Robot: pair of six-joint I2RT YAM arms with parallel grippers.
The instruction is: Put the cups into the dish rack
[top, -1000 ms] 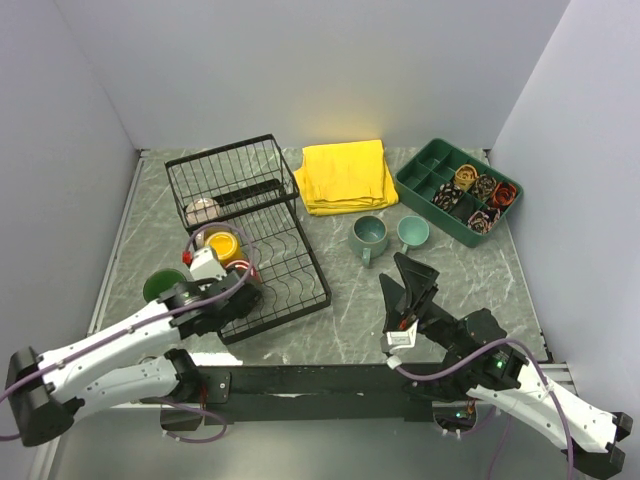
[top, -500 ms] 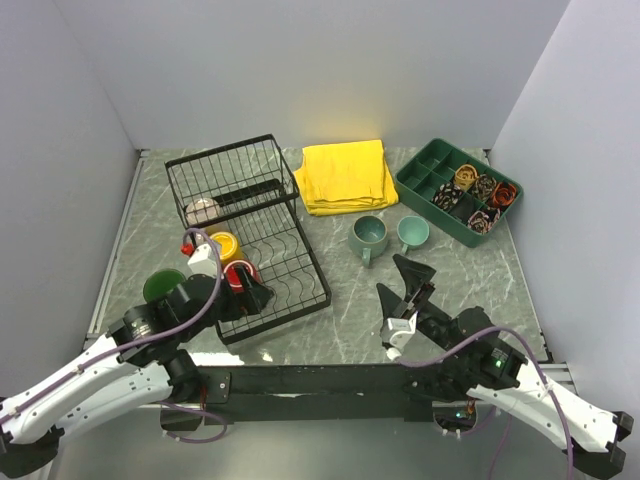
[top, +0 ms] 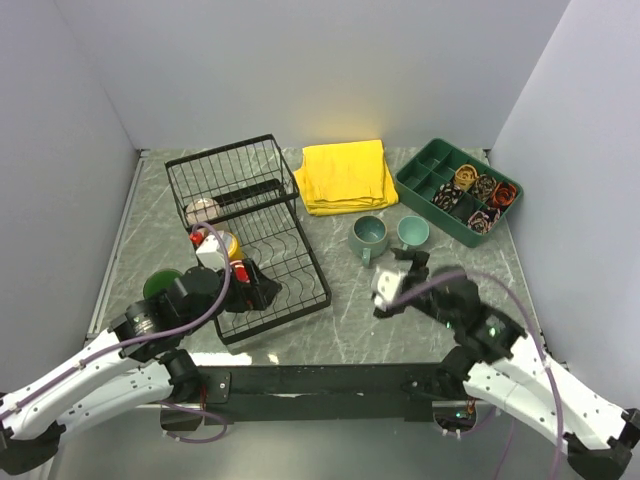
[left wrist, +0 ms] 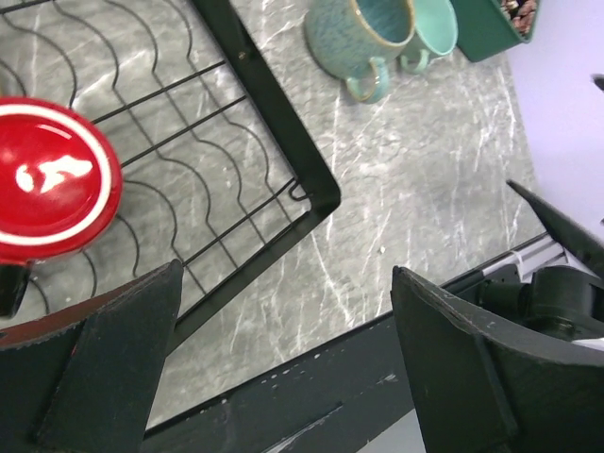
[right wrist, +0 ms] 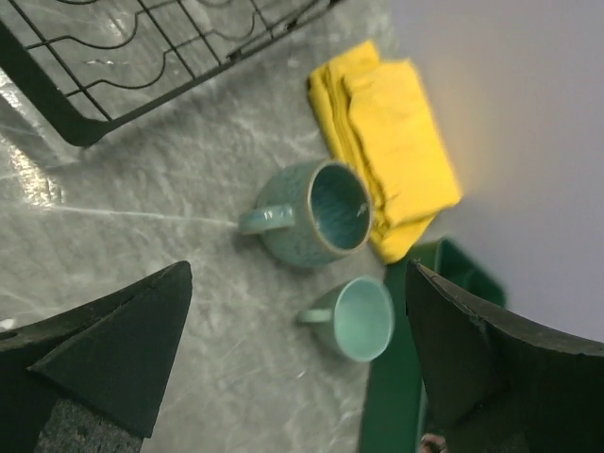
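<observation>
The black dish rack (top: 262, 226) stands at the left; its slotted tray holds a red cup (top: 243, 271) and a yellow cup (top: 223, 244). A beige cup (top: 203, 211) lies in the basket part. A dark green cup (top: 162, 285) sits on the table left of the rack. My left gripper (top: 262, 293) is open and empty just beside the red cup (left wrist: 52, 179). Two teal cups, one speckled (top: 369, 236) (right wrist: 316, 212) and one paler (top: 412, 232) (right wrist: 363, 316), stand right of the rack. My right gripper (top: 408, 262) hangs open above and just short of them.
A folded yellow cloth (top: 346, 176) lies behind the teal cups. A green divided tray (top: 440, 195) with small rolled items sits at the back right, close to the paler cup. White walls enclose the marble table (top: 350, 310). A black bar (left wrist: 283, 396) runs along the near edge.
My left gripper opened and the red cup now stands free in the rack tray. My right arm swung down toward the two teal cups.
</observation>
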